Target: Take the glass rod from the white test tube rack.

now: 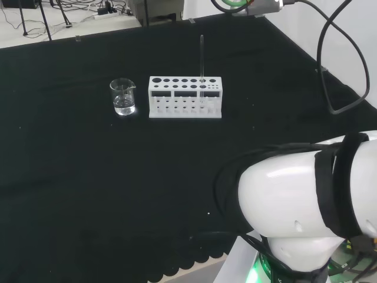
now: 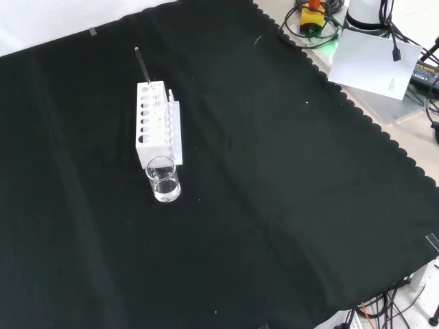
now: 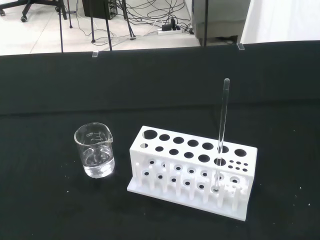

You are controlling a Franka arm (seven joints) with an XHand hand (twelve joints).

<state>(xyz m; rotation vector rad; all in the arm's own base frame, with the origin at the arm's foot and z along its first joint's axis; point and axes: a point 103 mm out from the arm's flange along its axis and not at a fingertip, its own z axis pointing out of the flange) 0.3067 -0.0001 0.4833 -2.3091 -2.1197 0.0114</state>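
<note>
A white test tube rack (image 1: 185, 97) (image 2: 159, 125) (image 3: 192, 170) stands on the black cloth. A clear glass rod (image 1: 202, 59) (image 2: 142, 67) (image 3: 222, 120) stands upright in one of its holes, near the rack's right end in the head view and its far end in the front view. In the wrist view the rod rises well above the rack's top. The arm's white links (image 1: 306, 206) sit at the head view's lower right, far from the rack.
A small clear glass beaker (image 1: 123, 96) (image 2: 164, 179) (image 3: 95, 151) with a little clear liquid stands just left of the rack in the head view, in front of it in the front view. Beyond the cloth's scalloped edge (image 2: 384, 137) lie cables and a white base plate (image 2: 374, 62).
</note>
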